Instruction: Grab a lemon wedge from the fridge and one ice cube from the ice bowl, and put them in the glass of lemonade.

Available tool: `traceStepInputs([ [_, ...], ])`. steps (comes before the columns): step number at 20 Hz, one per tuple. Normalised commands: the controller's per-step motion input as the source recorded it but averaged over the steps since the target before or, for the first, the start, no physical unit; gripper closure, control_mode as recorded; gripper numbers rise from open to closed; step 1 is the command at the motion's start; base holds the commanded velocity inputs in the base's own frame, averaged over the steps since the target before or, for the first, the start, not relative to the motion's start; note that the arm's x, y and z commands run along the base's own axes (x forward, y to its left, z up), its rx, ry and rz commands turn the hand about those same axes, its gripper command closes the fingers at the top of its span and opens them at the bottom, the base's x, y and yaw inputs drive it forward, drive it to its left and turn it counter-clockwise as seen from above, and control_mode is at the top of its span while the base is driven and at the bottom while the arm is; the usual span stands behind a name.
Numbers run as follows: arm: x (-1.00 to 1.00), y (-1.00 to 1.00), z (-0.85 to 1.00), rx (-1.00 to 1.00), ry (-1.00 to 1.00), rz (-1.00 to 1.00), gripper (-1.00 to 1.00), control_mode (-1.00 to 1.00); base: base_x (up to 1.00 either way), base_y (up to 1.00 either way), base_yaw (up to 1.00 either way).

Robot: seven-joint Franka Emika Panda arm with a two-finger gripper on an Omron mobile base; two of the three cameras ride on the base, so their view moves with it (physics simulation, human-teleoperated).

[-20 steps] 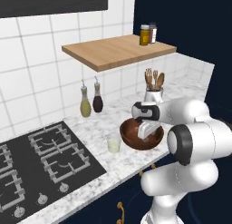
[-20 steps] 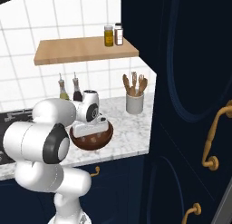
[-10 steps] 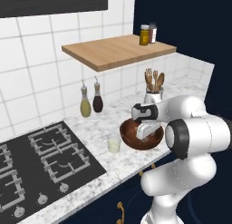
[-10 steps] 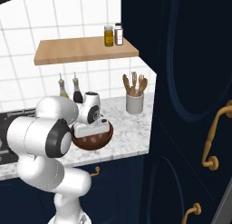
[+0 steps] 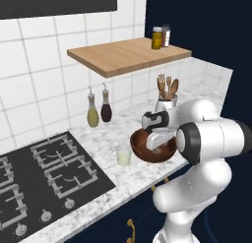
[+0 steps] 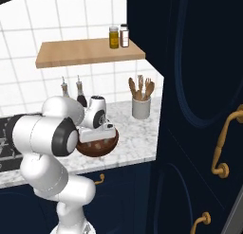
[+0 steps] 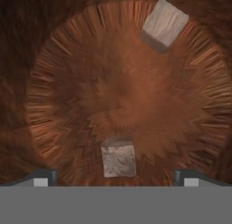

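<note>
Between the spread, empty tips of the two-finger gripper [image 7: 116,177] lies a pale ice cube [image 7: 118,160] on the floor of the wide dark-brown wooden ice bowl [image 7: 63,105]. This looks like the ice-picking step: descend, then close. Farther off lies a second cube [image 7: 164,24].

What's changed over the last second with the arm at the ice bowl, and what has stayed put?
The hand has sunk a little deeper into the ice bowl, and its fingers are apart around an ice cube without closing on it. The bowl, the glass of lemonade and the second cube have not moved.
</note>
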Motion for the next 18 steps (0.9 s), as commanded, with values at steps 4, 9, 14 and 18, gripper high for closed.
traceStepInputs([
  [4,0.0,0.0,-0.07,0.0,0.0,0.0,-1.0,-1.0,0.0,0.0,0.0],
  [9,0.0,0.0,-0.06,0.0,0.0,0.0,-1.0,-1.0,0.0,0.0,0.0],
  [14,0.0,0.0,-0.03,0.0,-0.01,0.0,-1.0,-1.0,0.0,0.0,0.0],
  [18,0.0,0.0,-0.25,0.0,-0.05,0.0,-1.0,-1.0,0.0,0.0,0.0],
])
